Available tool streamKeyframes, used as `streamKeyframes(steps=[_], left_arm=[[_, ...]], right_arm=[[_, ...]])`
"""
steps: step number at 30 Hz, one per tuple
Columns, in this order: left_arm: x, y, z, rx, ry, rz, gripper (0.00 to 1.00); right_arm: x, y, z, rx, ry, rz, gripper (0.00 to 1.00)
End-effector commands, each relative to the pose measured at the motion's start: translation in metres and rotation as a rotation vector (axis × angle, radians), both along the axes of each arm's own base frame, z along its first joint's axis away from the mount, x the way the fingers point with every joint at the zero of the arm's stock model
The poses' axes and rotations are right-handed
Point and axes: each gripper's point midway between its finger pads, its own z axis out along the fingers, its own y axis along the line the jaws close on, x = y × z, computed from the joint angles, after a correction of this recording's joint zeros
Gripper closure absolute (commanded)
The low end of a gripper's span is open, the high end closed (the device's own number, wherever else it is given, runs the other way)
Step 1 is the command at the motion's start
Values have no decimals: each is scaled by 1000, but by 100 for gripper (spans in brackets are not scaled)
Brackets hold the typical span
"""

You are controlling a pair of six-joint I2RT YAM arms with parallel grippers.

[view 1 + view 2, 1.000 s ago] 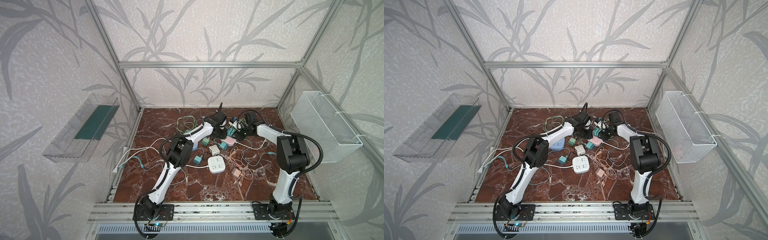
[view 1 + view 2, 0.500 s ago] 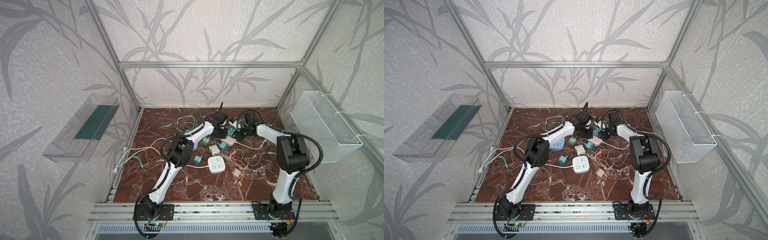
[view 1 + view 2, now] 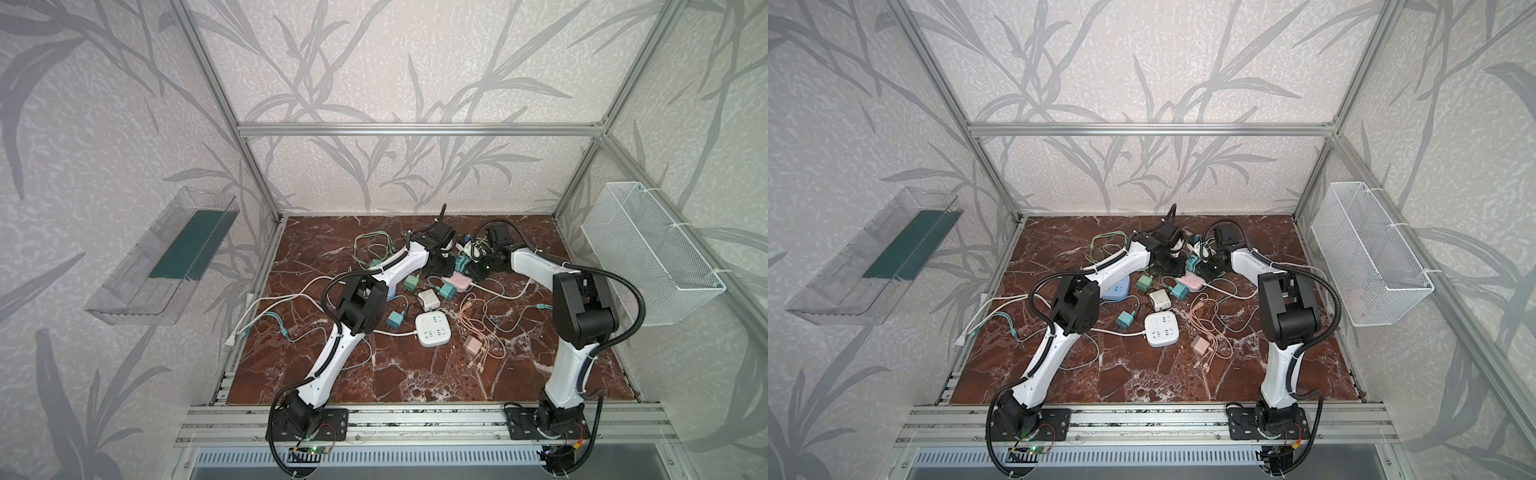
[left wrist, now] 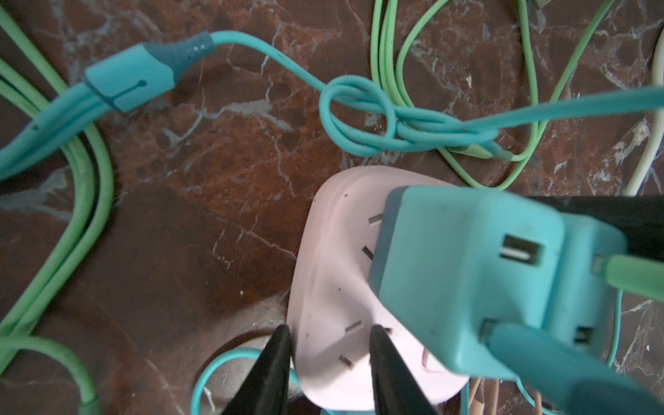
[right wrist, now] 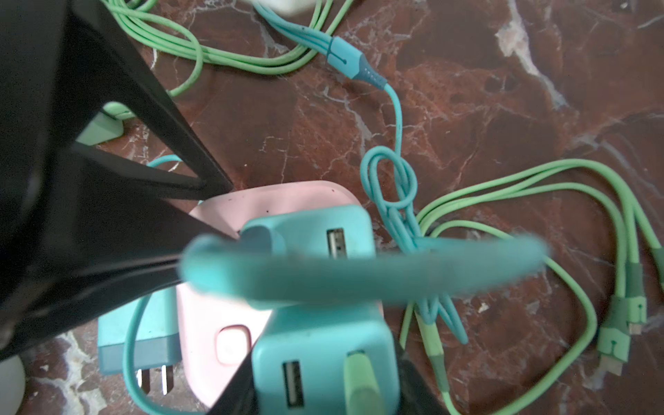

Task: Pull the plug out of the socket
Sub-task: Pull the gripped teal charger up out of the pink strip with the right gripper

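Toward the back middle of the marble surface [image 3: 415, 374], the pink socket [image 3: 460, 282] lies flat among loose cables. The right hand [image 5: 328, 377] is pinching the teal plug [image 5: 316, 334]. In the right wrist view its black fingers [image 5: 237, 393] flank the plug's two sides. The plug stands on the socket's end beside the pink button [image 5: 230, 346], and a green cable [image 5: 359, 384] is stuck in one of its ports. The plug's own body hides whether its prongs sit in the socket. A second teal plug [image 5: 309, 230] stands on the socket just beyond the held one, with a blurred teal cable [image 5: 359, 273] crossing in front of both. The left hand [image 4: 330, 328] is at the end of the socket away from the held plug. Its two tips stand a little apart, one against the socket's side edge and the other down on the socket's face by the empty slots [image 4: 354, 325]. I cannot tell whether they truly pinch that corner or only bear on it. In the left wrist view the two plugs rise just beside this hand, which does not touch them. A loose teal charger [image 5: 140, 345] lies with its prongs out against the socket's side. A knotted teal cable [image 4: 359, 118] lies on the surface nearby.
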Motion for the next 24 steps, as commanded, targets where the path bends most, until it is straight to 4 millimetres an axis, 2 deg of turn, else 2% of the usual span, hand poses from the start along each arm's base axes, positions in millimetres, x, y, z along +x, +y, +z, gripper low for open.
streamKeyframes(steps=[1,12,19,24], left_arm=[[-26,25,-55,162,129,9,63],[-28,24,-57,177,125,2,63],[-27,22,-57,169,125,3,63],[-28,22,-60,176,132,2,63]], right_arm=[[23,2,41,-9,-117,-14,67],[27,-3,40,-56,-65,-30,67],[22,-1,20,-129,-36,-14,67],[24,3,18,-173,-36,-24,67]])
